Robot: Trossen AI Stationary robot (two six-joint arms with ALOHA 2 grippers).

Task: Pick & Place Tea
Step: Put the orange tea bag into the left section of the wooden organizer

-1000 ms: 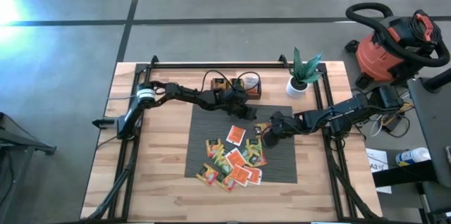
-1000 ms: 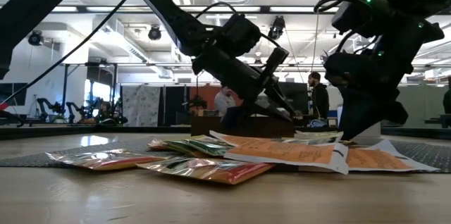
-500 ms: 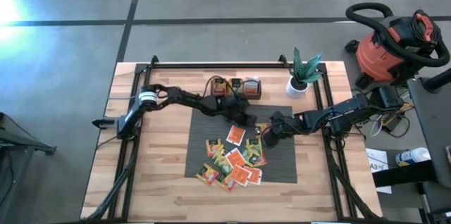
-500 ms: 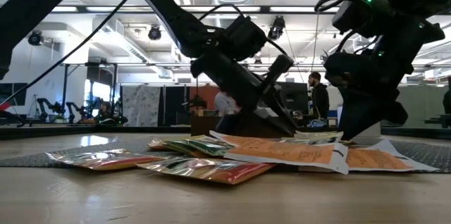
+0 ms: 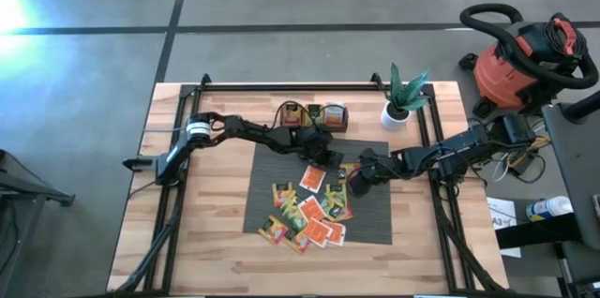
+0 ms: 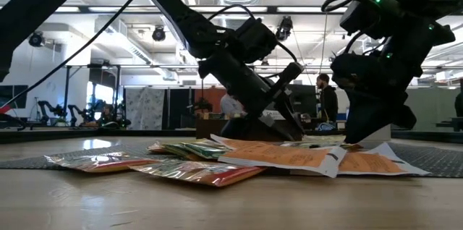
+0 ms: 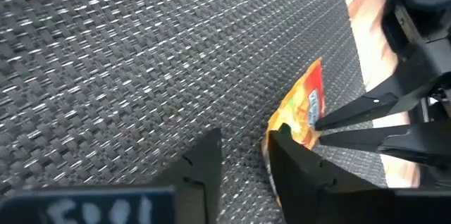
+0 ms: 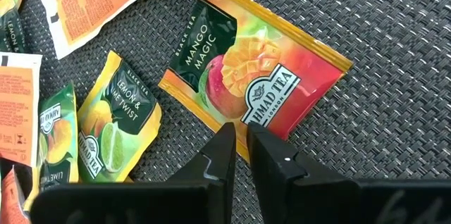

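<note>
Your left end effector [image 5: 330, 158] sits low on the mat [image 5: 267, 162], its fingers parted, just beside the upper corner of an orange sachet [image 5: 312, 179]. Your right end effector [image 5: 354, 178] sits low with fingers nearly closed on the edge of a mango sachet [image 8: 257, 79]. The other tea sachets [image 5: 305, 223] lie heaped on the mat's near half, at the counter's [image 5: 206, 242] middle.

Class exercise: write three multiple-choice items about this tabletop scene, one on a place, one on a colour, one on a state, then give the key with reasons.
1. The tea sachets lie on:
A. the grey mat
B. the floor
C. the plant pot

2. The Mango Magic sachet is mainly:
A. blue
B. orange-red
C. white

3. The potted plant stands:
A. tipped over
B. upside down
C. upright

Key: 1 A, the high view shows the pile on the mat. 2 B, the right wrist view shows its colour. 3 C, leaves point up from the pot.
</note>
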